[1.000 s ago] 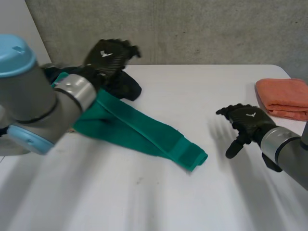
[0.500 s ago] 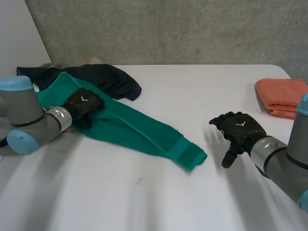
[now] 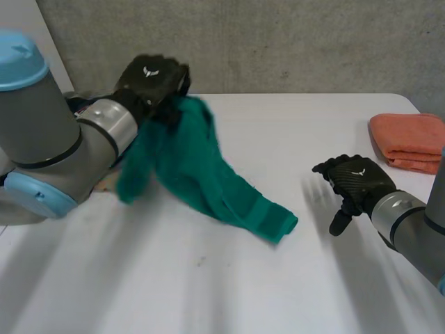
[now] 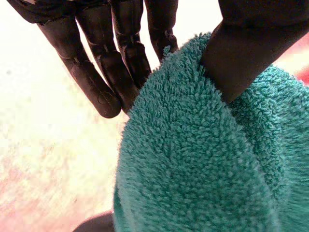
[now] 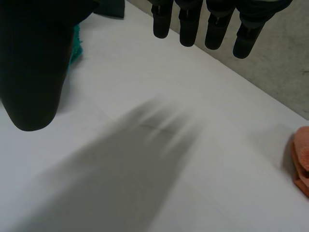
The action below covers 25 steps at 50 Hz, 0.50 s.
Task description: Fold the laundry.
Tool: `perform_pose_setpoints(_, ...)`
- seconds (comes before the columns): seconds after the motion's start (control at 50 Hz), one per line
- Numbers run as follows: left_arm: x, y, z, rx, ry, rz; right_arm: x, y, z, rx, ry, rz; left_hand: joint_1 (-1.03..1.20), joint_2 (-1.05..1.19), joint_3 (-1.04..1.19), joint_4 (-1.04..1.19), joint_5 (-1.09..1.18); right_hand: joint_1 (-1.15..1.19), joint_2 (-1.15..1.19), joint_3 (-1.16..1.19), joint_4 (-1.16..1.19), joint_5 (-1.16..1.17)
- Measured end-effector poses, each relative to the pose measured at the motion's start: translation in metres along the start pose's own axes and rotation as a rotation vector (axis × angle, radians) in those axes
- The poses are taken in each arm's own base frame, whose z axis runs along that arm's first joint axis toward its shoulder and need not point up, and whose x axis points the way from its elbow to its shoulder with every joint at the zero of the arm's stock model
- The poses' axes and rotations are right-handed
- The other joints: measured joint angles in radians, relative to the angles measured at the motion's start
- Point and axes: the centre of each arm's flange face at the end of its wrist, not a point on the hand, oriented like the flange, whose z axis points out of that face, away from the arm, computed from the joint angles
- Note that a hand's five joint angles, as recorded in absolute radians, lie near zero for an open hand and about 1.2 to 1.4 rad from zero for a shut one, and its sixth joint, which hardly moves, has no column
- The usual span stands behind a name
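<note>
Two hands, two towels, one table. My left hand (image 3: 153, 80) is raised at the far left of the white table (image 3: 208, 299) and is clamped on one end of the single green towel (image 3: 201, 174). That end is lifted; the towel hangs down from it, and its other end lies on the table near the middle.

My right hand (image 3: 358, 181) hovers above the table with its fingers spread apart and nothing in it, well apart from the green towel. One folded orange towel (image 3: 410, 139) lies at the far right edge, beyond that hand.

My left forearm stands in front of a dark cloth that lies behind it at the table's far left corner.

The left wrist view adds the grip itself: the thumb (image 4: 251, 48) presses into the terry pile against the fingers (image 4: 96, 72). The right wrist view adds bare tabletop under the straight fingertips (image 5: 217, 24) and an edge of the orange towel beside them.
</note>
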Motion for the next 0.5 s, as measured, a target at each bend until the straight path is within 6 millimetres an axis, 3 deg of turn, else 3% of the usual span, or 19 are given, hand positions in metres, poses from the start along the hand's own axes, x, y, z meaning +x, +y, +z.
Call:
perform_pose_setpoints(0.06,0.018,-0.020,-0.010,0.034,-0.017,-0.117,0.005,-0.001,0.001,0.001,0.014,0.005,0.000,0.000,0.000,0.003,0.000,0.000,0.000,0.000,0.000,0.000)
perform_pose_setpoints(0.18,0.046,-0.020,-0.018,0.009,-0.027,-0.235,0.015,-0.002,0.003,0.001,0.042,0.020,0.000,0.000,0.000,0.003,0.000,0.000,0.000,0.000,0.000,0.000)
perform_pose_setpoints(0.2,0.062,-0.007,-0.019,-0.034,-0.023,-0.265,0.020,-0.003,0.004,0.001,0.058,0.031,0.000,0.001,0.000,0.003,0.000,0.000,0.000,0.000,0.000,0.000)
perform_pose_setpoints(0.3,0.093,0.033,-0.022,-0.159,-0.002,-0.277,0.031,-0.005,0.004,0.004,0.092,0.061,-0.007,-0.012,-0.010,-0.002,-0.004,0.000,0.000,0.000,0.000,0.000)
perform_pose_setpoints(0.36,0.106,0.059,-0.026,-0.247,0.013,-0.272,0.036,-0.007,0.003,0.008,0.109,0.086,-0.265,-0.296,-0.269,-0.283,-0.237,0.000,0.000,0.000,0.000,0.000)
perform_pose_setpoints(0.4,0.106,0.064,-0.029,-0.281,0.014,-0.273,0.038,-0.009,0.001,0.010,0.112,0.100,-0.371,-0.402,-0.381,-0.398,-0.350,0.000,0.000,0.000,0.000,0.000)
perform_pose_setpoints(0.5,0.089,0.049,-0.041,-0.278,0.006,-0.292,0.034,-0.013,-0.004,0.002,0.098,0.134,-0.770,-0.806,-0.783,-0.805,-0.758,0.000,0.000,0.000,0.000,0.000)
